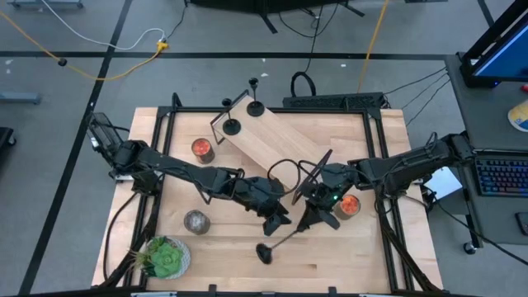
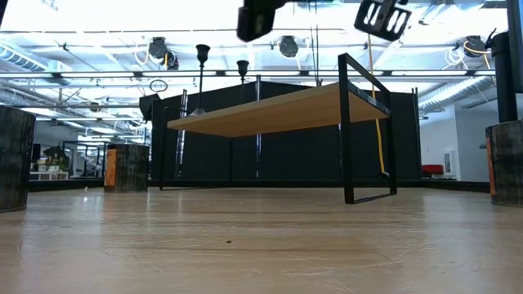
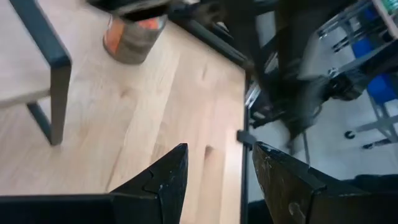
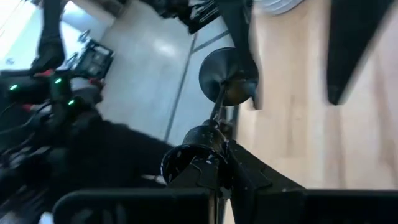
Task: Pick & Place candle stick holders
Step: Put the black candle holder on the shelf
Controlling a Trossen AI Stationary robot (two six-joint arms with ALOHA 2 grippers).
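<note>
The right gripper (image 1: 312, 221) hangs over the front middle of the table (image 1: 346, 264), its fingers pressed together on the top of a candle stick holder (image 1: 280, 242). The stem of that holder slants down and away from the gripper, and its round base sits near the table's front edge; whether the base touches the wood or hangs just clear of it cannot be told. In the right wrist view the same holder (image 4: 225, 78) runs out from between the closed fingers with its base at the far end. Two more holders already stand upright on the far end of the raised wooden shelf: one (image 1: 255, 106) near the corner and another (image 1: 232, 125) just beside it. The left gripper (image 1: 275, 216) moves in close to the right one to take the holder, its fingers (image 3: 163, 180) apart and nothing between them. The step in hand looks like the carry of a third holder, gripped but not yet placed. The next move probably calls for handing it to the left gripper; after that come lifting it high enough to clear the shelf's black frame (image 1: 309, 177), turning the stem upright, and setting the base on bare shelf wood beside the two that stand there, without knocking them.
</note>
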